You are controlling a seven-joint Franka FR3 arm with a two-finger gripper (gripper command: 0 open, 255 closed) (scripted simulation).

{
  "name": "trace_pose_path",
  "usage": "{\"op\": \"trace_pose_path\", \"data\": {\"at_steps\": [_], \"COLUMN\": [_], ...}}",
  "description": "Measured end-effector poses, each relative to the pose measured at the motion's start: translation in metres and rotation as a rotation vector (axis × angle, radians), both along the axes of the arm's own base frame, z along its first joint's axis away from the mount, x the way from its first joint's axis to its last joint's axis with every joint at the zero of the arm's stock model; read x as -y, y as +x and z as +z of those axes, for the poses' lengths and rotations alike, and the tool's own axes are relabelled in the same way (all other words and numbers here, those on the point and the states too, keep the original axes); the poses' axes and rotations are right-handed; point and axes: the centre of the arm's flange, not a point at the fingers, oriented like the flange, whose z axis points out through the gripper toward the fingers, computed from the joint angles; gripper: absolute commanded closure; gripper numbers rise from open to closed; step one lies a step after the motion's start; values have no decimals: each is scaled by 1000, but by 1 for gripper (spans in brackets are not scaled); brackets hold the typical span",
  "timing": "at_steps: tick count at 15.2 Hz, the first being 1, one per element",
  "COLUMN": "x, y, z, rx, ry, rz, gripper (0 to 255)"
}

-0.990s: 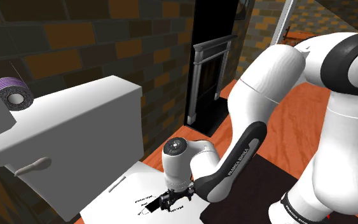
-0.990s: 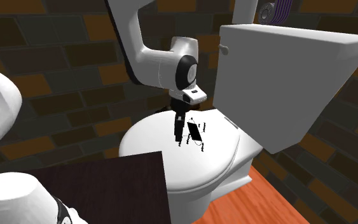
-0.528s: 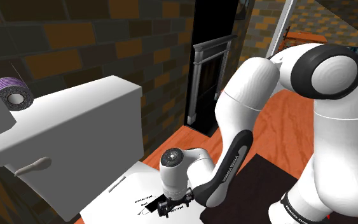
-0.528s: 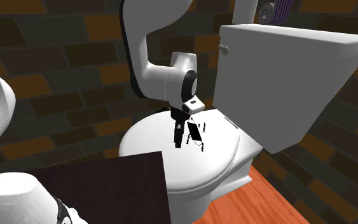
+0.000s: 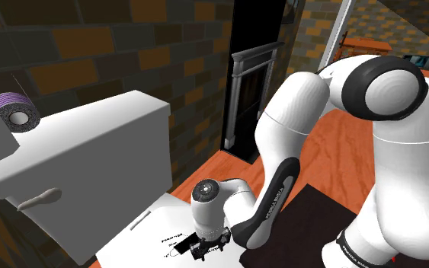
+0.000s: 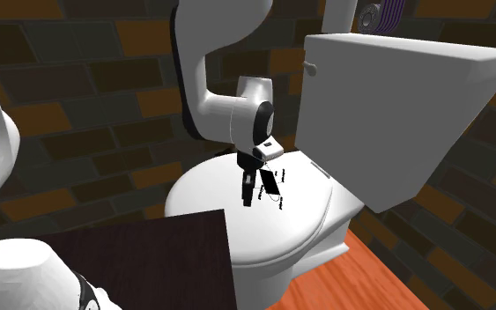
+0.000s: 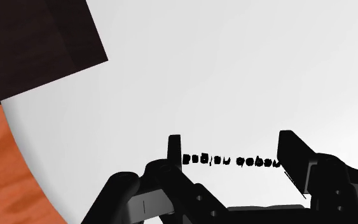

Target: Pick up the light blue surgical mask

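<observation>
The surgical mask (image 6: 271,185) is drawn as a thin black slab with dotted black strings, lying on the white toilet lid (image 6: 237,225). In the shoulder view its strings (image 5: 173,242) lie just left of my black gripper (image 5: 205,248). My gripper (image 6: 256,189) points straight down at the lid. In the wrist view the mask's dotted edge (image 7: 229,160) runs from one finger to the other, and the gripper (image 7: 231,139) is open, with the fingers wide apart and not gripping it. The mask still lies low on the lid.
The white toilet tank (image 5: 91,164) rises right behind the lid, with a flush lever (image 5: 39,199) on its front and a purple roll (image 5: 14,111) on top. My dark stand (image 6: 149,260) borders the lid. The floor (image 6: 387,282) is orange wood, with brick walls around.
The arm has sunk a little lower over the lid, and the fingers are still open and have not closed on the mask. The mask has not moved.
</observation>
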Motion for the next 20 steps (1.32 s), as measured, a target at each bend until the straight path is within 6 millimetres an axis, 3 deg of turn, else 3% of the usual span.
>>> {"op": "trace_pose_path", "data": {"at_steps": [5, 20], "x": [0, 1], "y": [0, -1], "z": [3, 76], "rx": [0, 1], "ry": [0, 0], "rz": [0, 0], "gripper": [255, 255]}}
